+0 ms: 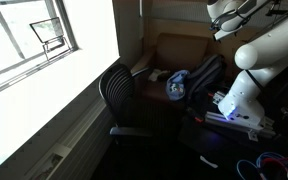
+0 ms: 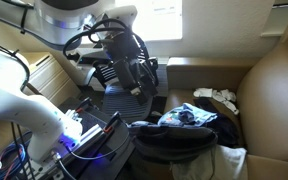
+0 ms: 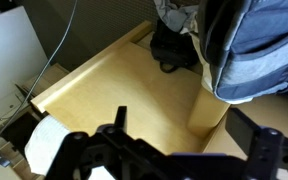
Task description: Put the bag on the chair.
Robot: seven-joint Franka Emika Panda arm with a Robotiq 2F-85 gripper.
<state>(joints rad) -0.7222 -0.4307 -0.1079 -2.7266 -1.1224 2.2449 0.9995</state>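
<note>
Up ahead of the hand (image 3: 176, 135), blue bag (image 3: 252, 50), not touching, hand spread wide, empty.

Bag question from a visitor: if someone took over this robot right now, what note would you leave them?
Gripper: open and empty, hovering close to the bag.
Bag: blue denim and black, lying on the brown armchair, untouched.
Chair: the black mesh office chair, nothing on it that shows.
Done: only the approach.
Left: grasp the bag, lift it, carry it over and set it on the chair.
</note>
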